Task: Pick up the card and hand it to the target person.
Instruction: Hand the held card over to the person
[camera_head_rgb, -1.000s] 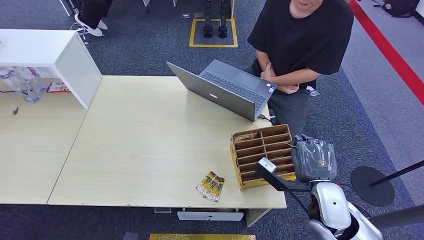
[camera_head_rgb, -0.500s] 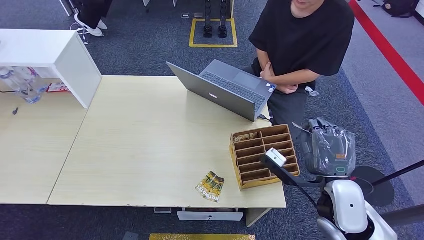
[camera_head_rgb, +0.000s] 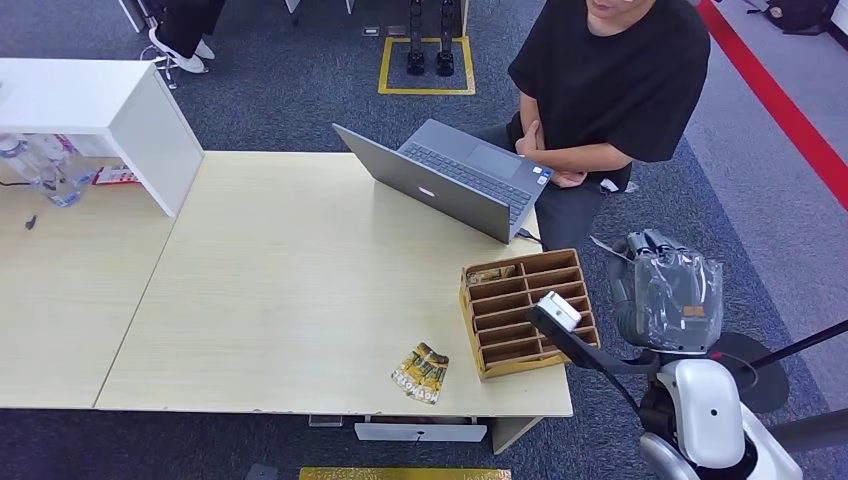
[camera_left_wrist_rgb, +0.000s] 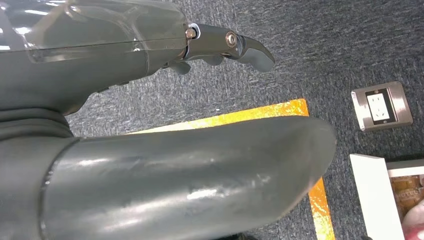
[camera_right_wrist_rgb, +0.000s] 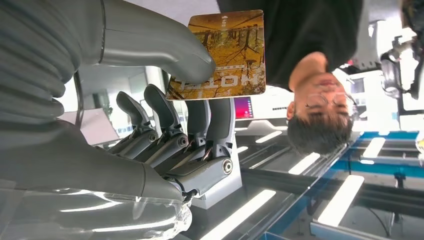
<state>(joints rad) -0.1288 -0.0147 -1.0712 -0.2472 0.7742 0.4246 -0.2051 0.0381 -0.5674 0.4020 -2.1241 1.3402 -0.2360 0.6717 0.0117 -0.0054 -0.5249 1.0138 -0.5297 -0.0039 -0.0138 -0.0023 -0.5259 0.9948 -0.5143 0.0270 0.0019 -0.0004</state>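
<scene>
Off the desk's (camera_head_rgb: 300, 300) right edge, beside the wooden organizer (camera_head_rgb: 525, 310) at the near right corner, the right hand (camera_head_rgb: 668, 290) is held raised over the carpet. The card (camera_right_wrist_rgb: 220, 55) is pinched between the thumb and the fingers (camera_right_wrist_rgb: 165, 117), as seen in the right wrist view; the other fingers are curled beneath it, close together. In the head view a thin pale edge, judged to be the card, is seen projecting from the hand toward the person (camera_head_rgb: 610, 90) sitting past the desk's far right corner. The card's printed face is turned to the wrist camera, and its free end points away from the palm toward the person; the long axis is judged to run roughly along that line, though part of the card is hidden by the thumb. The pickup is judged complete and the handover is in hand. The next move calls for the arm to be extended toward the person, whose arms are folded, and for the pinch to be kept until the card is taken. The left hand (camera_left_wrist_rgb: 150, 100) hangs over the carpet, nothing held, its fingers slightly bent and apart from the thumb.
</scene>
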